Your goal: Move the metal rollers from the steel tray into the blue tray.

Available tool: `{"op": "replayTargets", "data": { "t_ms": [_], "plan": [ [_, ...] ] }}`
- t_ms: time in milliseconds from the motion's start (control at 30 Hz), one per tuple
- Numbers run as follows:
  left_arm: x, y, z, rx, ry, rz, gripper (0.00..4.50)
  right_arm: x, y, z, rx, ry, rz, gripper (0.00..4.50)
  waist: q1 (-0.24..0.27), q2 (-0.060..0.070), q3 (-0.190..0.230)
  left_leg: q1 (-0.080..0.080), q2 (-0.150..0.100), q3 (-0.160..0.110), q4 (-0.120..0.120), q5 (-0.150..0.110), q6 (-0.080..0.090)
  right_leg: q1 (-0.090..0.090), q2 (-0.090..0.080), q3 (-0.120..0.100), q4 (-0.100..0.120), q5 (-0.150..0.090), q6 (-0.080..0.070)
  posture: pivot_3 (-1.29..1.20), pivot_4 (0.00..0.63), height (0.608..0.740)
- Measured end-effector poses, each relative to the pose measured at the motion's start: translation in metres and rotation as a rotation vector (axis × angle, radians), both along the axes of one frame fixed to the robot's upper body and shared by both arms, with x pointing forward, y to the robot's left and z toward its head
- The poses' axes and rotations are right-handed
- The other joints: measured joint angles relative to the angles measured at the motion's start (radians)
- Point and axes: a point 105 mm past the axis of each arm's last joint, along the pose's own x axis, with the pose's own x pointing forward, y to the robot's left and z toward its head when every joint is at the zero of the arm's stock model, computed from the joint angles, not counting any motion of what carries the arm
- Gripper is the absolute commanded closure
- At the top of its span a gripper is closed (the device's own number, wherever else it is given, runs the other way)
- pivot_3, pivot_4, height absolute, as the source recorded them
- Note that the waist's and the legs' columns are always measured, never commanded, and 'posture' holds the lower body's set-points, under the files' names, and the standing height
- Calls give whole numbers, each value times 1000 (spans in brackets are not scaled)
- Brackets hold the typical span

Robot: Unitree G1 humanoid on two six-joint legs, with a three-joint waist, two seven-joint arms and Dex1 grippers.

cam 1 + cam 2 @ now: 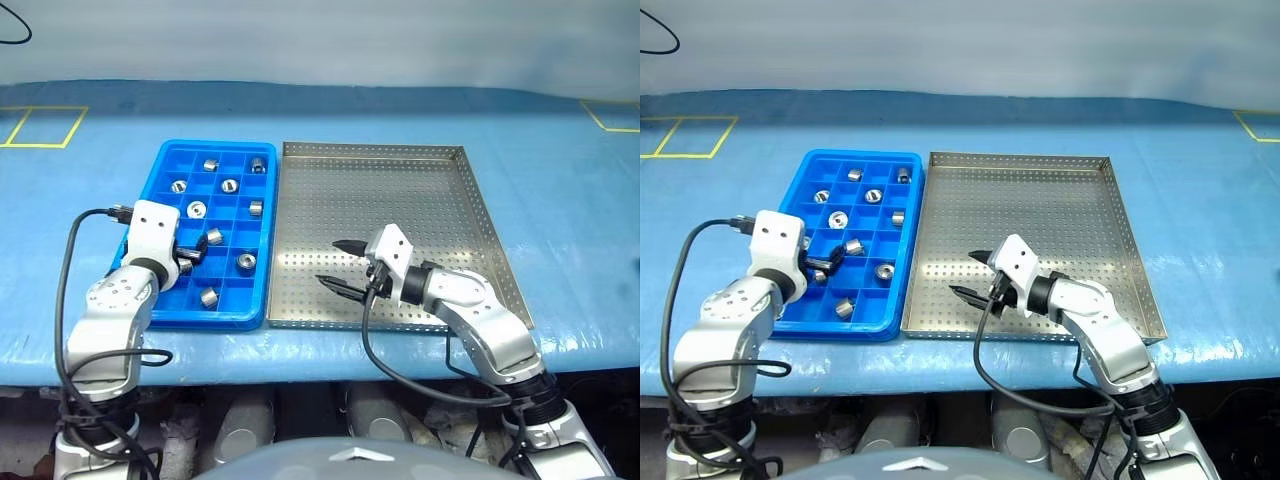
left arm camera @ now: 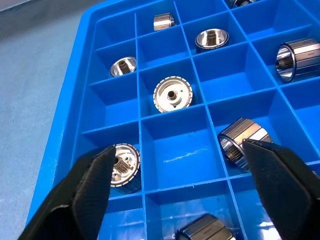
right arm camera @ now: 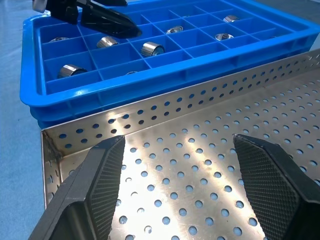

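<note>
Small shiny metal rollers [image 1: 208,296] lie scattered through the square compartments of the blue tray [image 1: 150,318], one to a compartment, some upright with the central hole showing, others on their sides. About ten can be counted in the head views. The blue tray sits on a blue-covered table [image 1: 560,200], its long side right against the steel tray [image 1: 400,152], which lies at its 3 o'clock.

The left gripper [image 1: 192,254] is over the blue tray's near-left part, about 8 o'clock from the tray's middle. Its two black fingers [image 2: 80,195] are spread wide and hold nothing; in the left wrist view one roller lies just by each fingertip, with an empty compartment between them.

The right gripper [image 1: 338,265] hovers low over the perforated floor of the steel tray, near its 7 o'clock corner, pointing toward the blue tray. Its fingers [image 3: 95,185] stand apart, with bare perforated metal between them
</note>
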Motion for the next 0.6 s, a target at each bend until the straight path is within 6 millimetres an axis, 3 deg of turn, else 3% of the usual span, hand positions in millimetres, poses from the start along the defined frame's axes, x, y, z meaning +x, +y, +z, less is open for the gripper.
{"op": "replayTargets", "data": {
  "t_ms": [100,200,367,533,600],
  "plan": [
    [1,0,4,-17,-27,0,41,0,-1,-1,-1,2,-3,852,0,0,0,0,0,0,0,0,0,0,0,0,0,0,0,-97,150,740],
    [4,-10,21,-91,-126,-54,41,1,-2,1,1,-5,-18,852,1,0,0,0,0,0,0,0,0,0,-1,0,0,0,0,-100,150,740],
    [-2,-46,59,-173,-297,-293,41,15,-20,14,6,-95,-119,852,1,0,0,0,0,0,0,0,0,0,0,0,0,0,0,-121,150,740],
    [-7,-81,67,-194,-359,-496,41,29,-45,17,-30,-137,-240,852,-8,0,0,0,0,2,0,0,0,1,2,0,0,0,0,-162,150,740],
    [-6,-95,60,-178,-347,-564,41,31,-54,16,-46,-135,-271,852,-12,1,0,0,-1,3,0,0,0,1,2,1,0,0,0,-174,150,740]
  ]
}}
